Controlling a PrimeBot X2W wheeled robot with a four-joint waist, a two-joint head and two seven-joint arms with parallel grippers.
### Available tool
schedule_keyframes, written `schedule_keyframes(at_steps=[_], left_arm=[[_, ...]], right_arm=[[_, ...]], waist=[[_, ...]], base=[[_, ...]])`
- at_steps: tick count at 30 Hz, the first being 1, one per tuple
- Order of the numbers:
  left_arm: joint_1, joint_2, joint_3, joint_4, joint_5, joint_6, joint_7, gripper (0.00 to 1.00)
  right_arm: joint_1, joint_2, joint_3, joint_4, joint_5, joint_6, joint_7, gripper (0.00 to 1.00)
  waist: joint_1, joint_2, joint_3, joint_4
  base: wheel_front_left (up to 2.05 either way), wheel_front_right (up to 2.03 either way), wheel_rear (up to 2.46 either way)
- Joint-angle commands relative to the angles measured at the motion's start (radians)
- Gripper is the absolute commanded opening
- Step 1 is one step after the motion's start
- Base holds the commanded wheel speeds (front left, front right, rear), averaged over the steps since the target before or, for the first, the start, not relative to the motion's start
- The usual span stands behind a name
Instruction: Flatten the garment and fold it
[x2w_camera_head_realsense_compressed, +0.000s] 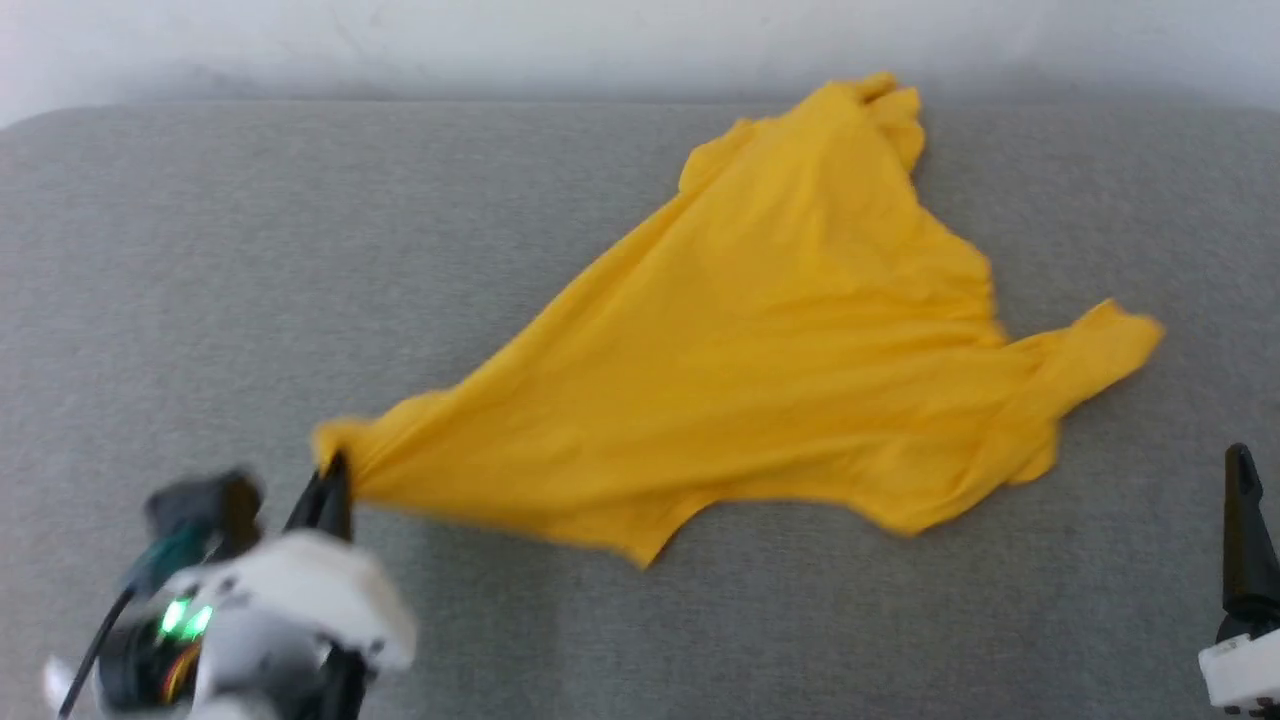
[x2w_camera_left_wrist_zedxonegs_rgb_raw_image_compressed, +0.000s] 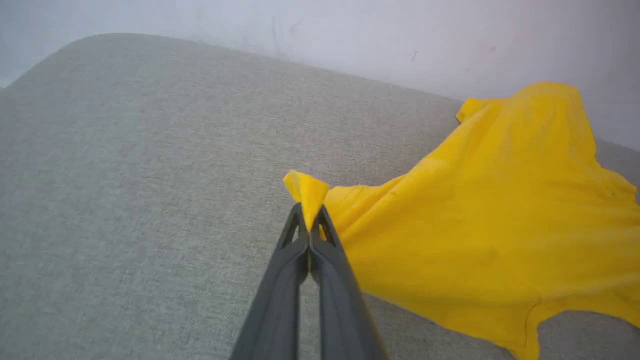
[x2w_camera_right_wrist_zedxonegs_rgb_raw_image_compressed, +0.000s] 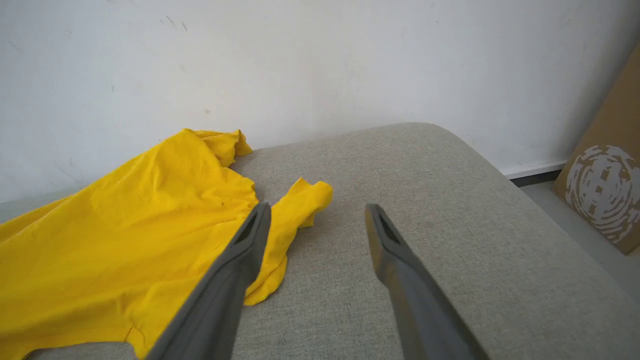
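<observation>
Where the soft grey cushion (x2w_camera_head_realsense_compressed: 200, 250) is closest to the robot, the left claw (x2w_camera_left_wrist_zedxonegs_rgb_raw_image_compressed: 310, 220) sits at the near left. Its two dark fingers are pinched tight on one pointy corner of the yellow T-shirt (x2w_camera_head_realsense_compressed: 780, 380). A little tip of cloth pokes out past the fingertips. Seen from the head, that arm looks blurry.

At the near right is the right claw (x2w_camera_right_wrist_zedxonegs_rgb_raw_image_compressed: 317, 210). Its fingers stand wide apart, and nothing is between them. From the head, bare grey cushion lies between this claw and the shirt, so they are near but not touching.

The shirt lies on the cushion. It spreads from the pinched corner at the near left toward the far right and gets wider on the way. The cloth looks pulled tight near the left claw. It is wrinkly on the right side. One short sleeve (x2w_camera_head_realsense_compressed: 1100, 350) sticks out to the right. The far end of the shirt (x2w_camera_head_realsense_compressed: 880, 100) is bunched up at the back edge of the cushion, right by the white wall (x2w_camera_head_realsense_compressed: 500, 40).

Past the cushion on the far right, a brown cardboard sheet (x2w_camera_right_wrist_zedxonegs_rgb_raw_image_compressed: 605, 195) with a round white print leans by the wall.
</observation>
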Motion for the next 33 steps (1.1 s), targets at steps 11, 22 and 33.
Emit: schedule_keyframes(at_steps=[11,22,33], left_arm=[[0.171,-0.078,0.034,-0.071,-0.053,0.033,-0.131,1.0],[-0.174,-0.103,-0.286,-0.114,0.195,-0.11,-0.171,1.0],[-0.374,-0.198,-0.578,0.34,0.223,-0.318,0.028,1.0]], right_arm=[[0.012,0.003,0.021,-0.029,-0.005,-0.001,0.033,1.0],[0.001,0.003,0.026,-0.051,-0.008,-0.001,0.046,1.0],[-0.047,0.003,0.023,-0.031,0.007,-0.001,0.038,1.0]], waist=[[0.0002,-0.0001,-0.022,0.091],[0.0002,-0.0001,0.03,0.058],[0.0002,-0.0001,0.111,-0.005]], base=[[0.0,0.0,0.0],[0.0,0.0,0.0],[0.0,0.0,0.0]])
